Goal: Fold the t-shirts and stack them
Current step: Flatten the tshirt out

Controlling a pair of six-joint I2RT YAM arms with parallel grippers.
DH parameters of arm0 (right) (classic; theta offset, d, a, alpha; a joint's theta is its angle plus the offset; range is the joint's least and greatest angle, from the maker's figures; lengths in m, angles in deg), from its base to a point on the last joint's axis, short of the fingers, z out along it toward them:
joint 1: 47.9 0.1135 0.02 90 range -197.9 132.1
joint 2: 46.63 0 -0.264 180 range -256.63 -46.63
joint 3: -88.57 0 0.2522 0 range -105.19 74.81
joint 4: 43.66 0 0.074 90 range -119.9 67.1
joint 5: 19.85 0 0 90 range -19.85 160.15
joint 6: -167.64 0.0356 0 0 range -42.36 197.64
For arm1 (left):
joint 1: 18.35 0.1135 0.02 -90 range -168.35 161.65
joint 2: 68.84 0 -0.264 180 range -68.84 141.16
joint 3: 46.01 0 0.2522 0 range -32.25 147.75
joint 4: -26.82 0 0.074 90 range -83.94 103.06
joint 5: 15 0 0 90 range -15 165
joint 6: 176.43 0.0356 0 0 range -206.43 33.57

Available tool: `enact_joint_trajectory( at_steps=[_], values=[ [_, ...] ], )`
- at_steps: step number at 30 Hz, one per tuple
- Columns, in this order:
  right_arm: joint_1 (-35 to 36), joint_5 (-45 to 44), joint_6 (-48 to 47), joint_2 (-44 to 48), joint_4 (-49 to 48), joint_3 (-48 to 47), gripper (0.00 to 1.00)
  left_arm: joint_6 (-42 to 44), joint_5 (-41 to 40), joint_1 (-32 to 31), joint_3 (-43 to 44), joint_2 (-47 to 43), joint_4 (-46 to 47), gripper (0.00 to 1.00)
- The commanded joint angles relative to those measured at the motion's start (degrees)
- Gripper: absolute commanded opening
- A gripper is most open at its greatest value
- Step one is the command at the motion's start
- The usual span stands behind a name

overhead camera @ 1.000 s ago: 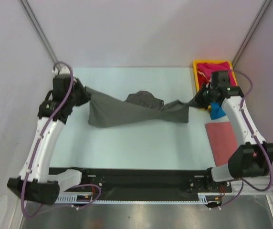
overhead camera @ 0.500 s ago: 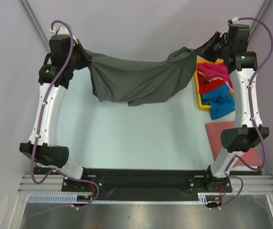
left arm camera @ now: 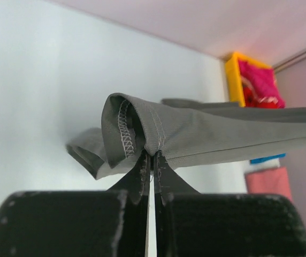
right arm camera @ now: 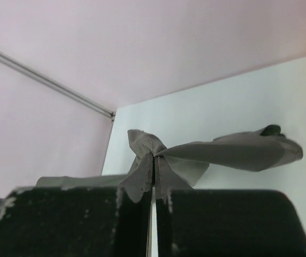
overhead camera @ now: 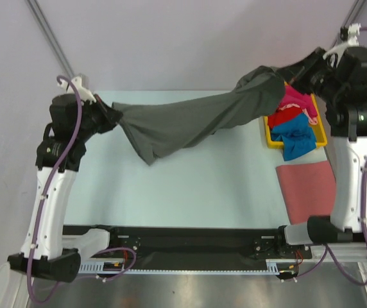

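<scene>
Overhead, the dark grey t-shirt (overhead camera: pixel 196 122) is stretched over the table (overhead camera: pixel 190 192) between the left gripper (overhead camera: pixel 110 115) and the higher right gripper (overhead camera: pixel 296 72). At the left wrist, its stitched hem (left arm camera: pixel 125 136) is pinched by closed jaws. At the right wrist, bunched grey cloth is clamped likewise.

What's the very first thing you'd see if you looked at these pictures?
A big dark grey t-shirt hangs stretched above the table, pinched at one end by the left hand and at the other by the right hand, raised higher at the far right. Then the bright pink, red and blue shirts in the yellow tray at the far right corner, with a salmon-pink shirt lying flat in front of it.
</scene>
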Motion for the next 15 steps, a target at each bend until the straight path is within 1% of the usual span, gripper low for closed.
enact_joint_trajectory(
  at_steps=[1, 2, 3, 4, 5, 6, 7, 9, 11, 12, 14, 15],
  values=[
    [1.47, -2.46, -2.34, 9.87, 1.6, 9.8, 0.0, 2.78, -2.03, 0.5, -7.3, -6.89, 0.57, 0.0],
    [1.56, -2.38, -1.82, 14.86, 1.69, 14.02, 0.0, 2.26, -1.86, 0.41, -9.42, -7.6, -2.22, 0.0],
    [1.56, -1.16, 0.01, 17.95, 1.7, 18.33, 0.0, 1.39, 1.79, 0.41, -12.4, -8.13, -2.77, 0.0],
    [1.56, -0.45, 0.9, 20.51, 2.04, 28.03, 0.0, 0.33, 4.53, 0.41, -20.0, -9.35, -2.95, 0.0],
    [1.64, -0.01, 1.69, 25.58, 2.74, 32.13, 0.0, -1.85, 7.25, -0.11, -24.42, -10.32, -1.39, 0.0],
    [1.56, 0.25, 2.92, 27.8, 4.49, 36.78, 0.0, -3.53, 9.54, -0.29, -28.91, -11.46, -0.24, 0.0],
    [1.56, 0.26, 3.54, 29.65, 5.38, 43.27, 0.0, -5.55, 9.65, -0.2, -35.82, -13.99, 0.73, 0.0],
    [1.56, 1.65, 4.07, 32.73, 6.0, 47.62, 0.0, -7.76, 7.74, 0.24, -39.05, -16.03, 3.54, 0.0],
    [1.56, 2.27, 4.51, 32.75, 5.13, 49.13, 0.0, -7.5, 5.97, 0.85, -36.53, -15.0, 3.99, 0.0],
    [1.47, 2.28, 4.43, 30.66, 3.73, 48.61, 0.0, -7.15, 4.48, 0.85, -31.9, -13.94, 4.08, 0.0],
    [1.56, 2.1, 4.08, 27.75, 1.01, 44.84, 0.0, -6.54, 0.79, 0.94, -26.69, -9.47, 6.18, 0.0],
    [1.47, 1.75, 3.99, 23.82, 0.04, 42.82, 0.0, -6.36, 0.34, 1.03, -21.62, -7.36, 7.49, 0.01]
  ],
)
